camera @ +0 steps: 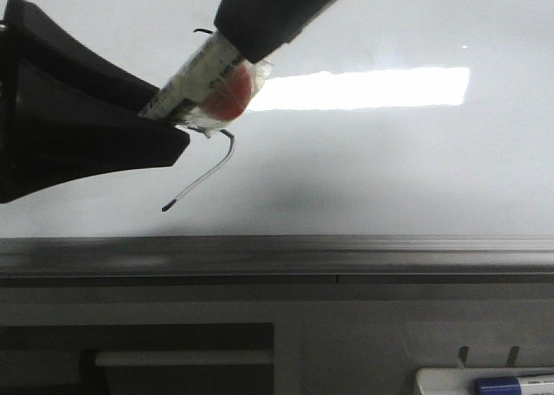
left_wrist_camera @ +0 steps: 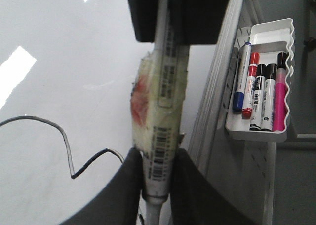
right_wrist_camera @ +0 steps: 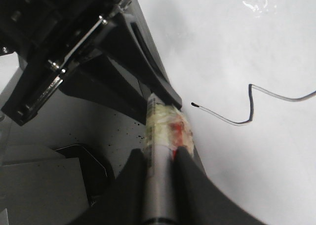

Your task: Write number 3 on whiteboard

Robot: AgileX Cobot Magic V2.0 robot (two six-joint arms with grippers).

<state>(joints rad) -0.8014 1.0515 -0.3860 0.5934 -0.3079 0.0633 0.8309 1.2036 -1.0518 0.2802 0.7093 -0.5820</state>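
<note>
Both pincers clamp one taped marker [camera: 208, 83] against the whiteboard [camera: 389, 170]: the left pincer [camera: 164, 122] grips its lower end, the right pincer [camera: 247, 44] its upper end. They hide most of the number 3 [camera: 203, 174] in the front view; only a short top stroke and the faded lower tail with its dark end dot show. The left wrist view shows its angular middle. The marker's tip cannot be made out. Right of the marker the board is bare down to the grey bottom rail [camera: 346, 252]. A marker tray [left_wrist_camera: 261, 82] hangs beyond the rail, cut off in front.
</note>
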